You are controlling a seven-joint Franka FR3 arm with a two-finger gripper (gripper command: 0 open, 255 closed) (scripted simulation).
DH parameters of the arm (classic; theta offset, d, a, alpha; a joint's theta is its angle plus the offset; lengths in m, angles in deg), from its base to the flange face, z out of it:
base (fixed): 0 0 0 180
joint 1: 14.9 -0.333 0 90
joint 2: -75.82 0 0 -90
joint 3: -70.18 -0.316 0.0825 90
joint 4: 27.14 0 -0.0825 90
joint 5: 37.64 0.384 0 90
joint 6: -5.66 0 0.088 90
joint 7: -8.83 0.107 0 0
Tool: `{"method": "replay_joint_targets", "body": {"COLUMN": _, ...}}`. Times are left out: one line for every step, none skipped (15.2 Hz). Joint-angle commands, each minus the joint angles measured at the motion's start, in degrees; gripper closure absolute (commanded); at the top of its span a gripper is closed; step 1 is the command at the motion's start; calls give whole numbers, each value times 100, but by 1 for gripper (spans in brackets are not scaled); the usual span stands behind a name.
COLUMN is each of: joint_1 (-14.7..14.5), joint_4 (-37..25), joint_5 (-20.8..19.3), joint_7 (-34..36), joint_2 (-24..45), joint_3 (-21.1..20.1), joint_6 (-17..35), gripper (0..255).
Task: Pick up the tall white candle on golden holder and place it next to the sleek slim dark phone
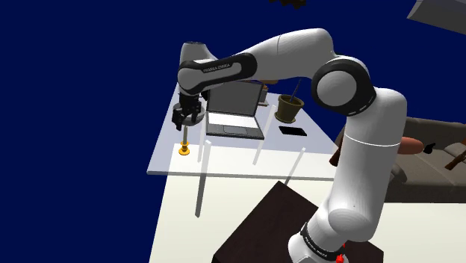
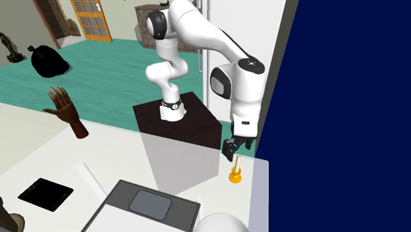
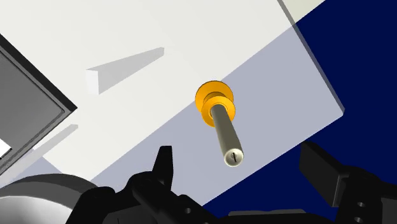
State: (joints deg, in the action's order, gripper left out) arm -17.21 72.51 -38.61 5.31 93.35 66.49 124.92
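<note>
Brown pot (image 1: 289,109) at the back of the table (image 1: 231,155), just beside the laptop (image 1: 236,113) on the shoulder view's right. Thin stick (image 1: 297,90) standing in it, tilted, top poking above the rim (nothing else discernible inside).

White arm (image 1: 351,149) rising from the dark stand (image 1: 265,228), bent at a high elbow, then reaching across over the laptop toward the shoulder view's left. Forearm dropping at the wrist so the black gripper (image 1: 187,124) points straight down, near the table's front corner. In the second exterior view, the same pose seen from across the table: gripper (image 2: 231,153) hanging from the last white link, close to the table's edge against the blue.

Jaws spread wide, clasping nothing. In the wrist view, one of the fingers (image 3: 164,164) on each side of the gripper (image 3: 243,167), a broad gap between.

Candle (image 1: 184,138) upright on its golden holder (image 1: 184,150), on the table directly beneath the gripper. Pale stem, round orange-gold base. In the wrist view, candle (image 3: 225,135) seen from above, its top lying in the gap between the fingers, touched by neither; holder (image 3: 212,100) beyond it on the tabletop. In the second exterior view, candle (image 2: 235,165) with its top just at the fingertips, holder (image 2: 234,176) below.

Dark phone (image 1: 293,131) flat on the table, on the far side of the laptop from the candle, well apart from it.
</note>
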Motion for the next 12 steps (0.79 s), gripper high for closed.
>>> {"method": "replay_joint_targets", "body": {"joint_1": 3, "joint_4": 73, "joint_5": -3, "joint_7": -4, "joint_2": 57, "joint_3": 3, "joint_6": 132, "gripper": 0}}
{"method": "replay_joint_targets", "body": {"joint_1": 3, "joint_4": 107, "joint_5": -5, "joint_7": -2, "joint_2": 88, "joint_3": 4, "joint_6": 198, "gripper": 0}}
{"method": "replay_joint_targets", "body": {"joint_1": 2, "joint_4": 143, "joint_5": -8, "joint_7": -1, "joint_2": 118, "joint_3": 5, "joint_6": 264, "gripper": 0}}
{"method": "replay_joint_targets", "body": {"joint_1": 1, "joint_4": 161, "joint_5": -10, "joint_7": 0, "joint_2": 138, "joint_3": 6, "joint_6": 301, "gripper": 0}}
{"method": "replay_joint_targets", "body": {"joint_1": 1, "joint_4": 160, "joint_5": -10, "joint_7": 0, "joint_2": 138, "joint_3": 6, "joint_6": 301, "gripper": 0}}
{"method": "replay_joint_targets", "body": {"joint_1": 1, "joint_4": 159, "joint_5": -10, "joint_7": 0, "joint_2": 139, "joint_3": 6, "joint_6": 301, "gripper": 0}}
{"method": "replay_joint_targets", "body": {"joint_1": 1, "joint_4": 159, "joint_5": -10, "joint_7": 0, "joint_2": 139, "joint_3": 6, "joint_6": 300, "gripper": 0}}
{"method": "replay_joint_targets", "body": {"joint_1": 1, "joint_4": 159, "joint_5": -10, "joint_7": 0, "joint_2": 139, "joint_3": 6, "joint_6": 300, "gripper": 0}}
{"method": "replay_joint_targets", "body": {"joint_1": 1, "joint_4": 159, "joint_5": -10, "joint_7": 0, "joint_2": 139, "joint_3": 6, "joint_6": 300, "gripper": 0}}
{"method": "replay_joint_targets", "body": {"joint_1": 1, "joint_4": 159, "joint_5": -10, "joint_7": 0, "joint_2": 139, "joint_3": 6, "joint_6": 300, "gripper": 0}}
{"method": "replay_joint_targets", "body": {"joint_1": 1, "joint_4": 159, "joint_5": -10, "joint_7": 0, "joint_2": 138, "joint_3": 6, "joint_6": 300, "gripper": 0}}
{"method": "replay_joint_targets", "body": {"joint_1": 1, "joint_4": 159, "joint_5": -10, "joint_7": 0, "joint_2": 138, "joint_3": 6, "joint_6": 300, "gripper": 0}}
